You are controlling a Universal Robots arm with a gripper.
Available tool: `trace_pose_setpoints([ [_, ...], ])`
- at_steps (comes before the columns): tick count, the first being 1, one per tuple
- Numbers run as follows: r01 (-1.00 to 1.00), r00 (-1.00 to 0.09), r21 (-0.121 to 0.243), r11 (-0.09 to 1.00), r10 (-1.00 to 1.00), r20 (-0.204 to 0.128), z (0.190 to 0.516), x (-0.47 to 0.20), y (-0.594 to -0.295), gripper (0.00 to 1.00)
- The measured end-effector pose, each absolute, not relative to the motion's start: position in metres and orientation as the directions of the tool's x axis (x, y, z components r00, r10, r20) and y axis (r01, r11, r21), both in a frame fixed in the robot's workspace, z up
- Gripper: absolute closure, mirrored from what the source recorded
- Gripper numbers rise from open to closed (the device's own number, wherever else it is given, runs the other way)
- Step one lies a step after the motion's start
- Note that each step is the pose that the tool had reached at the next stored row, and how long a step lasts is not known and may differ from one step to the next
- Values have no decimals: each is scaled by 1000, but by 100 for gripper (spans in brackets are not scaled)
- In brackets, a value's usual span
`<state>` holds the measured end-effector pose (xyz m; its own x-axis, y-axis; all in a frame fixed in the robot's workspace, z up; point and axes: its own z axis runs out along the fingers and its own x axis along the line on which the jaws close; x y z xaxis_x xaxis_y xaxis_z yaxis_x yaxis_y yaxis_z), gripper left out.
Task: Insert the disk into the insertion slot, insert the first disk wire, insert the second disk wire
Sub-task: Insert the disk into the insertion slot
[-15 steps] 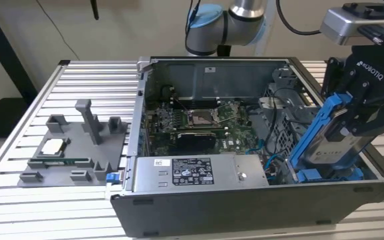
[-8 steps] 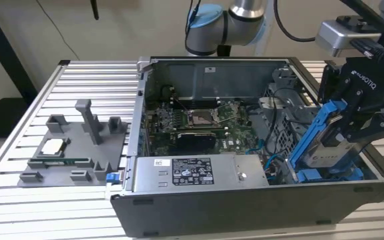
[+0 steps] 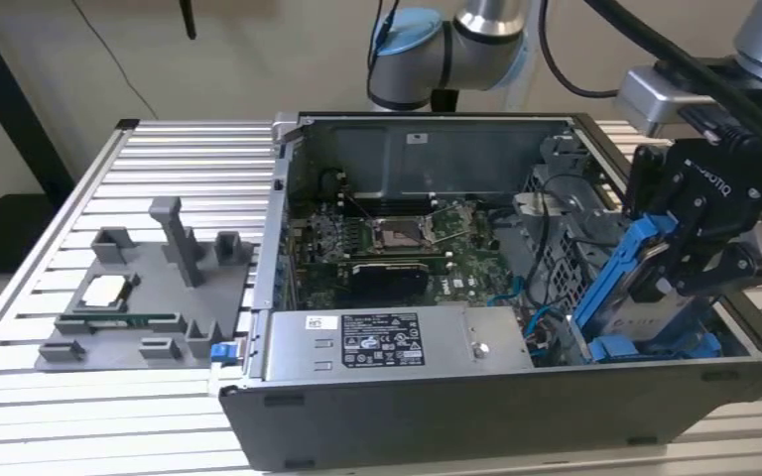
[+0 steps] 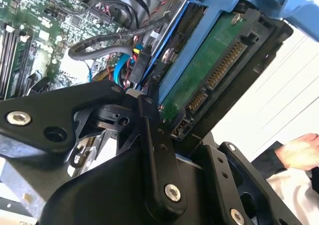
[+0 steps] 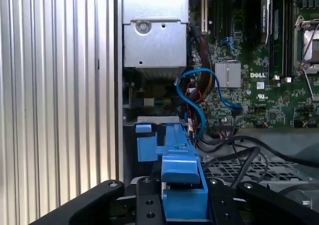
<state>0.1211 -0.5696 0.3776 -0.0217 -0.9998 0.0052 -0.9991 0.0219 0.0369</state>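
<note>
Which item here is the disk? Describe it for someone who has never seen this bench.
Start at the open dark computer case on the ribbed table. At its end on the exterior view's right, the black gripper holds the disk tilted. Its bright blue frame sets it apart from the grey power-supply box beside it.

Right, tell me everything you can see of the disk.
The disk is a flat rectangular drive clipped in a bright blue plastic frame. In the second wrist view its underside shows a green circuit board with a row of gold contacts and dark sockets at one end, which look empty. It stands steeply tilted on edge inside the open computer case, at the exterior view's right end. The black gripper is clamped on it.
</note>
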Motion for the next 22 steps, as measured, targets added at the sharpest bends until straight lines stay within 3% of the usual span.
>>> trace_pose_setpoints([
  [13,-999,-22,37,22,-1000,5,375,121,-570,67],
  [15,-999,-22,37,22,-1000,5,375,121,-570,60],
  [17,-999,-22,37,22,-1000,5,375,121,-570,60],
  [18,-999,-22,37,22,-1000,5,375,121,-570,53],
  [22,-999,-22,38,22,-1000,5,377,121,-570,53],
])
